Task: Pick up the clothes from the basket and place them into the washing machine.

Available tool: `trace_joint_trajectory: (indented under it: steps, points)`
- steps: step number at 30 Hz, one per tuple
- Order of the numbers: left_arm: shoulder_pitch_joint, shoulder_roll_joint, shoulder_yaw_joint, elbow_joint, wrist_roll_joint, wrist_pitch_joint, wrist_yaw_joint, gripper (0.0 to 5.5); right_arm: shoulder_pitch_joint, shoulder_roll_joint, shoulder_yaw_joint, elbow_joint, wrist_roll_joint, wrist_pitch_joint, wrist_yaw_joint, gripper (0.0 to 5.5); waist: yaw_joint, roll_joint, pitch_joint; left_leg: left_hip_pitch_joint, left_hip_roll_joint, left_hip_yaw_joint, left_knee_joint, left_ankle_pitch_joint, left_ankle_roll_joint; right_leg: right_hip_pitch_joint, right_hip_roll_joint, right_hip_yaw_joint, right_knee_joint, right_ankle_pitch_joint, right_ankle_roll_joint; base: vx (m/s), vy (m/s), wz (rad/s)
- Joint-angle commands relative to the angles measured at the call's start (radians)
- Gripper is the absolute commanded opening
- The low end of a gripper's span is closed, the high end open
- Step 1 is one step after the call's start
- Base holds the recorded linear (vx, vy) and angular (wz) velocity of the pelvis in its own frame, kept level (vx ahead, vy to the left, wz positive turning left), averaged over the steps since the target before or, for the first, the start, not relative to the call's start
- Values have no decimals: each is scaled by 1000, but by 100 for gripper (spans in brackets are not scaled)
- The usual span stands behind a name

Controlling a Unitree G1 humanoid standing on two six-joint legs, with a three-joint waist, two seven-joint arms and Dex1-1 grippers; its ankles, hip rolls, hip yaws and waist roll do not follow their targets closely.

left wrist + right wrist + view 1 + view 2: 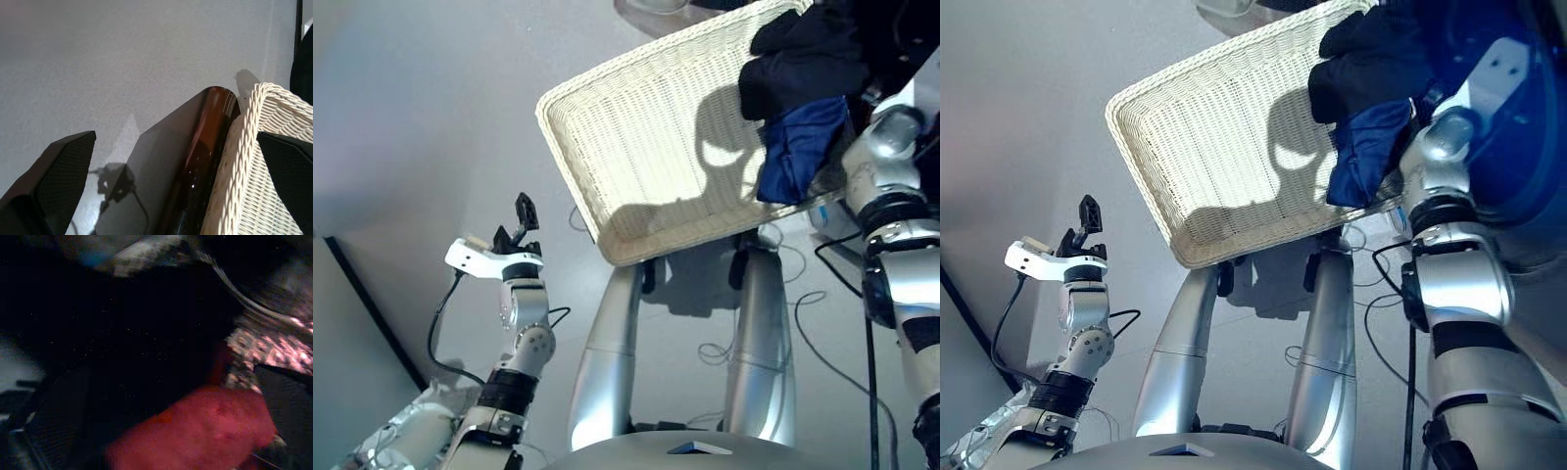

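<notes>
- Basket (pixel 646 147): cream-white woven wicker, shallow rect. tray w/ rounded corners and low braided rim. Sits skewed in the head views; long axis runs diagonally from the near corner at lower centre up toward the upper right. Weave shows fine ribs on the floor, thick rope-like twist on the rim in the left wrist view.
- Most of the basket floor is bare, w/ shadows across it; clothes are bunched at its right end.
- Black garment (pixel 803 59): soft, crumpled, matte, lumped at the basket's upper-right part.
- Navy garment (pixel 798 147): soft folded cloth, just below and touching the black one, hanging down to the basket's right rim.
- Coral-red garment (pixel 195 431): seen only in the right wrist view, soft fuzzy surface, under dark cloth beside the washing machine drum's perforated metal wall.
- Left gripper (pixel 514 230): raised off to the left, well apart from the basket in the head views; its two black textured fingers (pixel 63 171) stand wide apart w/ nothing between them.
- Right gripper: arm reaches in at the right by the clothes pile; fingers stand wide apart w/ dark and red cloth between them.
- Dark glossy curved surface (pixel 195 161) lies just beside the basket rim in the left wrist view; can't tell what it belongs to.
- Floor (pixel 431 98): smooth pale grey.
</notes>
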Motion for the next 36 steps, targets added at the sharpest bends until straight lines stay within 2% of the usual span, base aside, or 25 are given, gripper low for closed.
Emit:
trace_joint_trajectory:
  steps: [1,5,10,15,24,29,35,36]
  points:
    - [-3,22,76,13,-10,-21,-43,550,8,-38,64,-88,40,-80,104,550,1,14,-13,45,-2,2,-135,82,7,74,22,-88,-95,103,11,0,0,0]
    - [-14,10,79,41,-8,-13,-59,550,61,29,79,-119,78,-84,165,550,4,2,-18,99,9,-8,-233,113,1,128,26,-106,-184,117,12,0,0,0]
    - [-35,-1,77,62,8,-6,-60,550,119,113,96,-106,99,-67,213,550,8,-5,-27,140,16,-20,-317,144,-2,156,32,-113,-243,127,14,0,0,0]
    - [-40,-13,81,67,21,-6,-54,550,142,179,94,-49,85,-50,217,550,17,-5,-39,132,12,-25,-316,142,1,142,37,-112,-234,121,11,0,0,0]
    - [-32,-26,62,48,46,7,-37,550,173,250,74,55,47,-8,189,550,33,13,-37,93,13,-27,-282,133,7,93,36,-101,-183,106,11,0,0,0]
    - [-23,-27,47,32,55,11,-30,550,175,257,55,89,18,8,150,550,35,24,-29,79,13,-28,-270,130,5,76,31,-99,-166,103,12,0,0,0]
    - [-12,-12,28,14,70,12,-12,550,112,226,-15,175,22,32,77,550,47,46,-20,71,12,-23,-254,125,6,60,29,-91,-142,100,15,0,0,0]
    - [-11,-10,27,11,76,14,-10,550,106,219,-14,180,16,37,75,434,48,47,-17,71,12,-22,-250,124,6,60,29,-90,-137,99,15,0,0,0]
